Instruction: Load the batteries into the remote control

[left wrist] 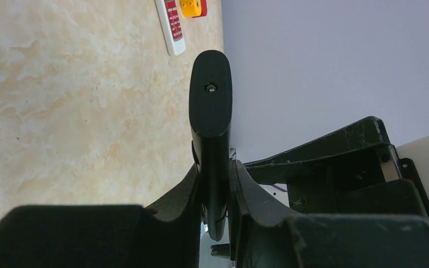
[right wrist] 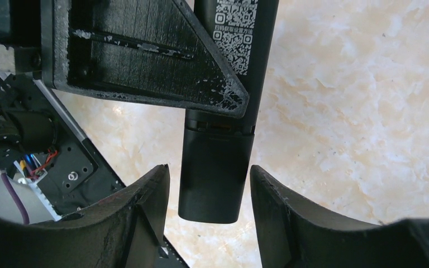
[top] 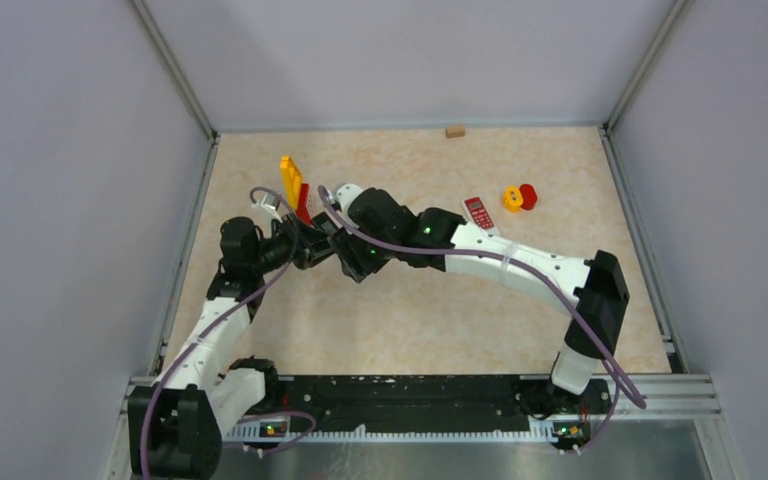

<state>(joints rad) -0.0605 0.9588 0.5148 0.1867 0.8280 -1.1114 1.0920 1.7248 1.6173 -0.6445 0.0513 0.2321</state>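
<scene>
A black remote (left wrist: pixel 211 100) stands on edge between the fingers of my left gripper (left wrist: pixel 215 190), which is shut on it above the table. In the top view both grippers meet mid-table, the left gripper (top: pixel 322 245) and the right gripper (top: pixel 358 262). In the right wrist view the remote's plain end (right wrist: pixel 217 173), below a QR label, lies between the spread jaws of my right gripper (right wrist: pixel 209 190), with a gap on each side. The left gripper's finger (right wrist: pixel 145 56) clamps the remote higher up. No batteries show in any view.
A white remote with red buttons (top: pixel 478 213) lies behind the right arm, also in the left wrist view (left wrist: pixel 171 25). Yellow and red pieces (top: pixel 519 197) sit beside it. A yellow and red object (top: pixel 293 185) stands behind the grippers. A small wooden block (top: pixel 454 130) lies at the back wall.
</scene>
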